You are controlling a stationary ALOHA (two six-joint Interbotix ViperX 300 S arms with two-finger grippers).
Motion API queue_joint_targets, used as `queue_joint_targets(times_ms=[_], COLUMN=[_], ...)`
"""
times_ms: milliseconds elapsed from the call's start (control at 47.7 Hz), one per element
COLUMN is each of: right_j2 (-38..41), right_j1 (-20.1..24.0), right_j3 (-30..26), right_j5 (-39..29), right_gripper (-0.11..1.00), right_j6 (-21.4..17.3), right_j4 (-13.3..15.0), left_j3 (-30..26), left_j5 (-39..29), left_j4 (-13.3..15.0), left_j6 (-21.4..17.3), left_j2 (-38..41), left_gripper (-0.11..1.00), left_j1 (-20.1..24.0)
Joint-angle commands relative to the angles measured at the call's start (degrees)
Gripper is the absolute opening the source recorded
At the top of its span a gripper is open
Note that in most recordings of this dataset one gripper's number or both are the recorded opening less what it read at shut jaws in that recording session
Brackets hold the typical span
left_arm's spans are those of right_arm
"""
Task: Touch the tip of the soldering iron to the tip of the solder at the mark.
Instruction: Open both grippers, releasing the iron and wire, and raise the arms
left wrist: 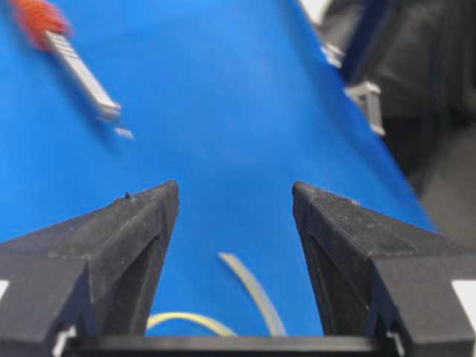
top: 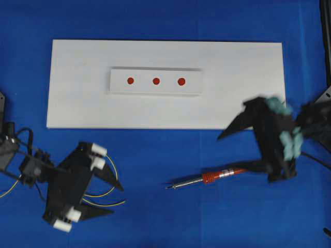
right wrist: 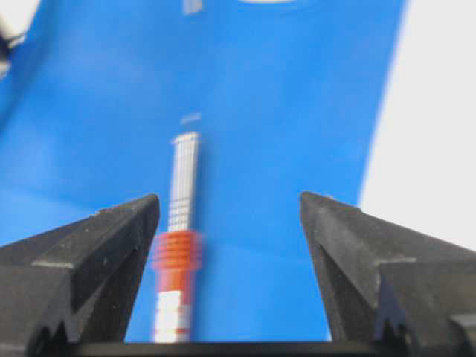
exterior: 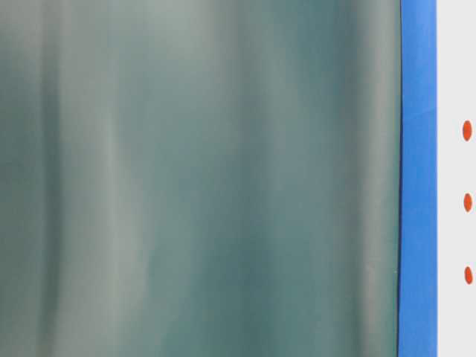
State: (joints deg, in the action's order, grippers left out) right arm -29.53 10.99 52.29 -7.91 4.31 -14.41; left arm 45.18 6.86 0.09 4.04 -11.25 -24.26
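Both grippers gape, holding nothing. Overhead, the left gripper [top: 106, 194] stands over the solder [top: 109, 178]; the iron [top: 207, 179] lies left of the right gripper [top: 240, 150]. Left wrist: solder [left wrist: 249, 290] between open jaws. Right wrist: iron [right wrist: 178, 238] between the jaws, untouched.

Blue cloth [top: 165, 20] across the whole work surface. Large white board [top: 243, 98] flat on it, long side left-right in overhead. Smaller white strip [top: 191, 82] on the board, roughly centred and toward the far edge, parallel to it. Table-level view mostly blocked by a blurred grey-green surface [exterior: 201, 178]; only a blue band [exterior: 418, 223] and a sliver of the white strip at the right edge. White board edge also at right of right wrist view [right wrist: 431, 149]
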Motion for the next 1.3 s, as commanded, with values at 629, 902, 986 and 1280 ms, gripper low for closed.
queue_joint_targets(times_ms=[629, 902, 986, 1280], right_j2=[-18.4, -15.4, -15.0, -15.3], right_j1=[-25.0, -25.1, -25.1, -25.1], right_j3=[0.3, 0.7, 0.7, 0.8], right_j5=[-31.8, -40.5, -43.7, -46.7], right_gripper=[0.64, 0.64, 0.64, 0.64], right_j6=[-0.5, -0.6, -0.6, -0.5], right_j4=[15.0, 12.9, 12.9, 13.4], left_j3=[13.5, 18.4, 19.3, 24.0], left_j5=[0.3, -0.3, -1.7, -14.9], left_j4=[-0.1, -0.1, -0.1, -0.1], left_j6=[0.1, -0.1, -0.6, 0.1], left_j2=[-21.4, -34.1, -39.6, -50.2], left_gripper=[0.55, 0.53, 0.53, 0.53], left_j1=[21.1, 23.1, 23.3, 23.3])
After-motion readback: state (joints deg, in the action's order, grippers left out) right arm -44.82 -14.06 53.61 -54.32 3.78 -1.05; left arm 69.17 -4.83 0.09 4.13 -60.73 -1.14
